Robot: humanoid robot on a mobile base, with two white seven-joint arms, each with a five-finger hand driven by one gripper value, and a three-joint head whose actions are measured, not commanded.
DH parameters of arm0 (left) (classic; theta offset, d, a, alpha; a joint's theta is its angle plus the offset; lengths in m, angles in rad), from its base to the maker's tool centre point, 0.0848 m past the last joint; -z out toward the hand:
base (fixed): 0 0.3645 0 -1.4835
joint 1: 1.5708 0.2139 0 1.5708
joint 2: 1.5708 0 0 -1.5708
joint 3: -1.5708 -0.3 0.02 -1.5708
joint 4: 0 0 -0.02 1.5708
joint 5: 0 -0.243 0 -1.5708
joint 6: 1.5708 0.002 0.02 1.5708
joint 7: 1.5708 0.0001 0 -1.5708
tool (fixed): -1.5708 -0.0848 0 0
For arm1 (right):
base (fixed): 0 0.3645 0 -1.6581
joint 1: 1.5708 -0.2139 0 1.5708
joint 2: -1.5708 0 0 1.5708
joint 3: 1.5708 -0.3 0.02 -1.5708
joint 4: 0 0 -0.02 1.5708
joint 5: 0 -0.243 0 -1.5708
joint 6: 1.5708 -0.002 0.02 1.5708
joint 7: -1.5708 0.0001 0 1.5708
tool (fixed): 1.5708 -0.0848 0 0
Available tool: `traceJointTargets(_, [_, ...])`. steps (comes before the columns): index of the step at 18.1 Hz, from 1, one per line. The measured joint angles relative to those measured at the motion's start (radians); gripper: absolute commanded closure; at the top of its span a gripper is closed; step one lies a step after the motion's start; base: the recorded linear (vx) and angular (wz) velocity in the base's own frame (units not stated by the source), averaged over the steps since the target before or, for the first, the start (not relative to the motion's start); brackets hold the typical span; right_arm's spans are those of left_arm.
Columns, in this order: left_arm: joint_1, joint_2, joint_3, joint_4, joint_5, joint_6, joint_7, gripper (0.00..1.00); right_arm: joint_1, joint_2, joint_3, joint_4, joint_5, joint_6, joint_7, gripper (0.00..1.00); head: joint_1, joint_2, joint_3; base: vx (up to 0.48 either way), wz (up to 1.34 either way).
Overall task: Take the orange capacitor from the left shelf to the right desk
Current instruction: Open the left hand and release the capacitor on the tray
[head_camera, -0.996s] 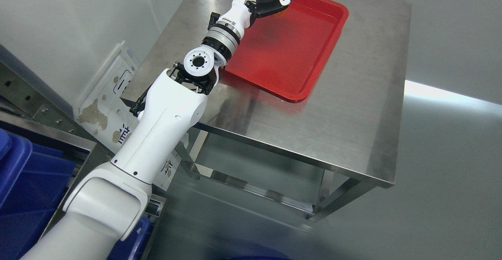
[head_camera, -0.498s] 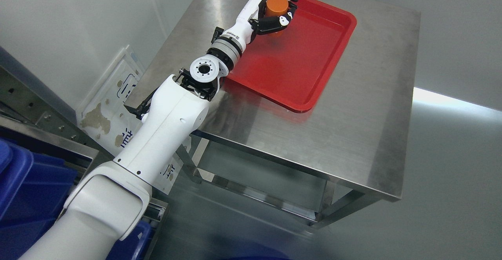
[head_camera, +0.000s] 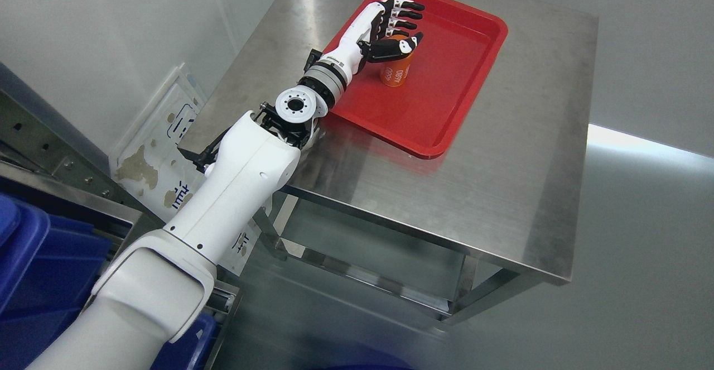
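The orange capacitor (head_camera: 396,70) stands upright inside the red tray (head_camera: 446,96), near the tray's middle, slightly to the left, and the tray lies flat on the steel worktop (head_camera: 502,191). The left hand (head_camera: 393,27) is open around its upper part, with its four fingers (head_camera: 403,15) stretched out straight and spread, and the thumb (head_camera: 397,46) crossing in front of the capacitor's upper part; nothing is pinched between them, so the hand is apart and holds nothing. The capacitor's long axis runs vertically, its printed side facing the camera, and it sits between the thumb and the fingers, slightly toward the near side of the tray. Whether the thumb touches the capacitor cannot be told from this angle. The placing looks finished, since the part rests on its own base within the tray. The coming move turns on the capacitor standing between thumb and fingers: the hand probably needs to rise or draw back along its forearm without sweeping the thumb sideways, which could tip the cylinder. The right arm is out of view.
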Motion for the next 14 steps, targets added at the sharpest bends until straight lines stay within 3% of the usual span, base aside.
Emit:
traceJointTargets(2, [-0.002, 0.000, 0.002, 0.000, 0.001, 0.003, 0.000, 0.23, 0.000, 0.000, 0.000, 0.000, 0.000, 0.000, 0.000, 0.00, 0.0000, 0.000, 0.000, 0.000, 0.00])
traceJointTargets(5, [-0.014, 0.000, 0.023, -0.017, 0.002, 0.004, 0.000, 0.03, 0.000, 0.000, 0.000, 0.000, 0.000, 0.000, 0.000, 0.00, 0.0000, 0.000, 0.000, 0.000, 0.00])
traceJointTargets(11, [-0.026, 0.000, 0.169, -0.088, 0.003, -0.001, -0.008, 0.00, 0.000, 0.000, 0.000, 0.000, 0.000, 0.000, 0.000, 0.00, 0.0000, 0.000, 0.000, 0.000, 0.00])
traceJointTargets(14, [0.035, 0.000, 0.262, -0.165, 0.004, -0.003, -0.009, 0.00, 0.000, 0.000, 0.000, 0.000, 0.000, 0.002, 0.000, 0.00, 0.0000, 0.000, 0.000, 0.000, 0.00])
